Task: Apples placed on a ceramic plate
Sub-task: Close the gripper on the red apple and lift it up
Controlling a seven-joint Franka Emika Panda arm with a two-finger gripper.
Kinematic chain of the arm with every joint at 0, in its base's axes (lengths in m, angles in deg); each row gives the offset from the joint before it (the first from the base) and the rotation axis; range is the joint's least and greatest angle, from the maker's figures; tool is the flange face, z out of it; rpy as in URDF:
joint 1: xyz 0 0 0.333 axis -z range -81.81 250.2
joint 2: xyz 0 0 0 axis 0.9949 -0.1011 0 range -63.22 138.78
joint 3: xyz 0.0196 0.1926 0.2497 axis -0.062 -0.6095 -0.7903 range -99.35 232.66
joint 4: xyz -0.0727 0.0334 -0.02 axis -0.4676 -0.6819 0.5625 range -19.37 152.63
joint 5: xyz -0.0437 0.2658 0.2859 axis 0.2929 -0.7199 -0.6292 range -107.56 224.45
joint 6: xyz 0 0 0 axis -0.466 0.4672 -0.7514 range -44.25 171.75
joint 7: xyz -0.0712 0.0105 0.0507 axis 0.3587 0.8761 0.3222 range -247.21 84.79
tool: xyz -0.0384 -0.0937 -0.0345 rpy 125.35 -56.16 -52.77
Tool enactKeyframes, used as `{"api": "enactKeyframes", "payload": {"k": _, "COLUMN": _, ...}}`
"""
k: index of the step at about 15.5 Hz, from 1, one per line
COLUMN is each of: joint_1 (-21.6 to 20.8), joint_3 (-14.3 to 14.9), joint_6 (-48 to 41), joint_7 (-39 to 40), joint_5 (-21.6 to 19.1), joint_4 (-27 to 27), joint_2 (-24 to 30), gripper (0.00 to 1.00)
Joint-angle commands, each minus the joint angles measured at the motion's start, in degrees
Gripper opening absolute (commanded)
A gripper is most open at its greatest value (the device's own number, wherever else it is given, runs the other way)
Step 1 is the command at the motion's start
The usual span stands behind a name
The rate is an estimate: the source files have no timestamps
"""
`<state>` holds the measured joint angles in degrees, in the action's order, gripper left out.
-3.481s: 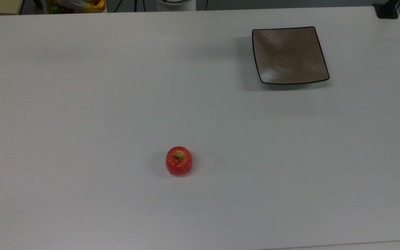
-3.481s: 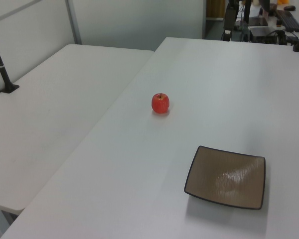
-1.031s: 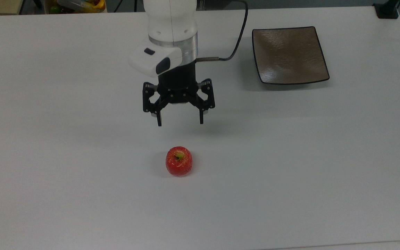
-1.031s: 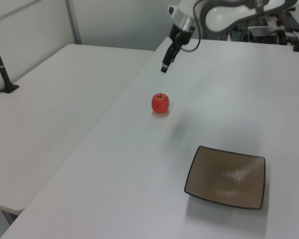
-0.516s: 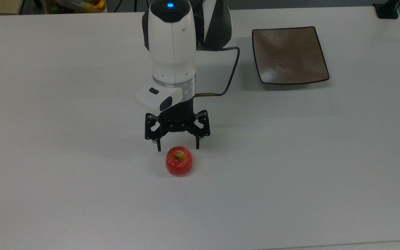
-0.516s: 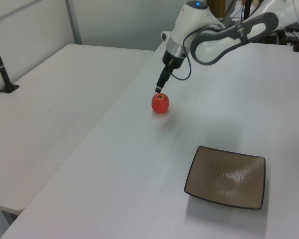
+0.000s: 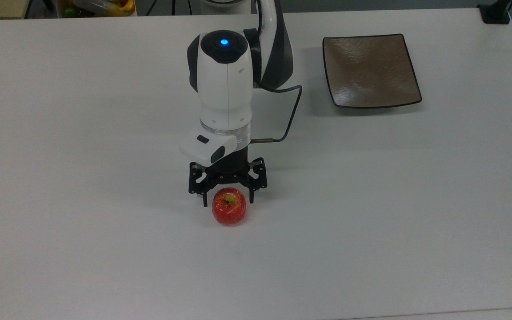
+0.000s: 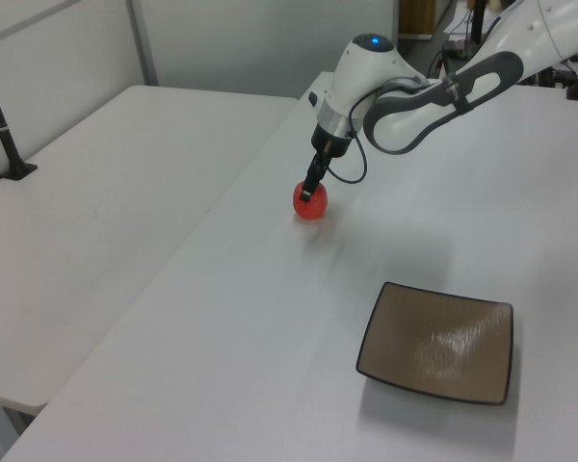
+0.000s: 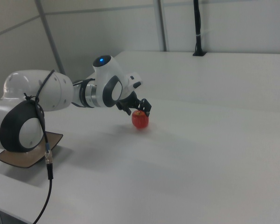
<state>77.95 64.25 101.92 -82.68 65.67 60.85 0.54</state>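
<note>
Red and glossy, the apple [image 7: 229,206] sits on the white table [image 7: 105,249] directly under the gripper [image 7: 228,198], whose black fingers [image 7: 204,198] are spread open on either side of it, while the ceramic plate [image 7: 370,70] lies well apart, toward the top view's upper right

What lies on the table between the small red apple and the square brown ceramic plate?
Nothing: in the top view, bare white table separates the small red apple from the square brown ceramic plate. The left view shows the same.
</note>
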Motion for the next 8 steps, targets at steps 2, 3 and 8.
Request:
{"api": "enactKeyframes", "payload": {"k": 2, "joint_1": -0.4, "joint_3": 0.6, "joint_6": 1.5, "joint_7": -0.4, "joint_5": 2.6, "joint_4": -1.2, "joint_2": -2.5, "gripper": 1.0}}
{"api": "enactKeyframes", "payload": {"k": 3, "joint_1": -0.4, "joint_3": 0.6, "joint_6": 1.5, "joint_7": -0.4, "joint_5": 3.4, "joint_4": -1.2, "joint_2": -2.5, "gripper": 1.0}}
{"api": "enactKeyframes", "payload": {"k": 8, "joint_1": -0.4, "joint_3": 0.6, "joint_6": 1.5, "joint_7": -0.4, "joint_5": 4.5, "joint_4": -1.2, "joint_2": -2.9, "gripper": 0.32}}
